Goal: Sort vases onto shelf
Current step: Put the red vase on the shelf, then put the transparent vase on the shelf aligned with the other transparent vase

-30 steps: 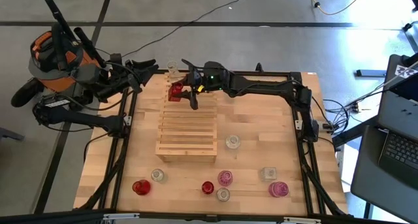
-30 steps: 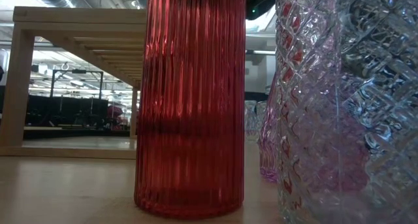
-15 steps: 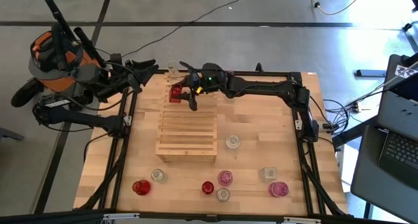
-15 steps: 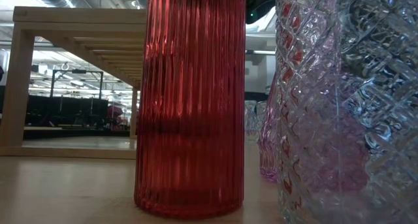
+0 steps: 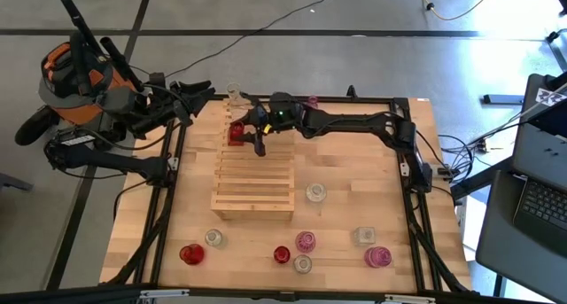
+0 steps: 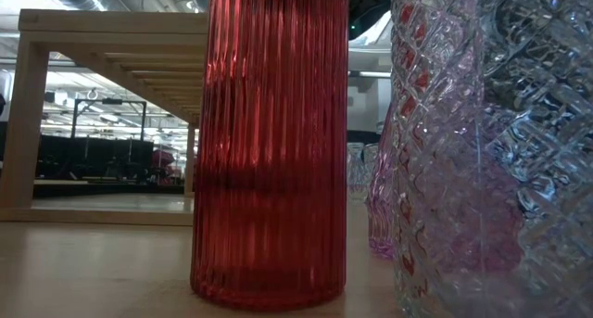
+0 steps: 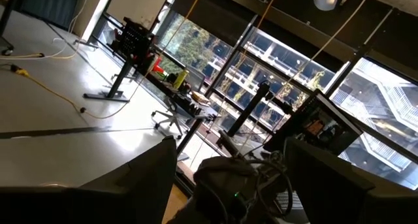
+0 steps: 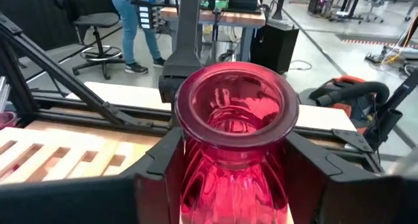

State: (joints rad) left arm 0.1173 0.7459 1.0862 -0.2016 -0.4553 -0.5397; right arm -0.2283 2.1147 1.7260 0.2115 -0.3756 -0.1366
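My right gripper (image 8: 228,185) clamps a red vase (image 5: 237,131) over the shelf's (image 5: 254,184) far end; about ten other vases wait on the counter (image 5: 354,162).

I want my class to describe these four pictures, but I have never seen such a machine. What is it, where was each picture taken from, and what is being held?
It is a robot with two dark arms at a wooden table. One picture looks straight down, one sits at tabletop height, and one comes from each wrist. The right gripper holds a red vase over the far end of the shelf, a pale slatted rack. The left gripper waits off the table's far left corner. More vases stand near the front edge, such as a ribbed red vase filling the low picture.
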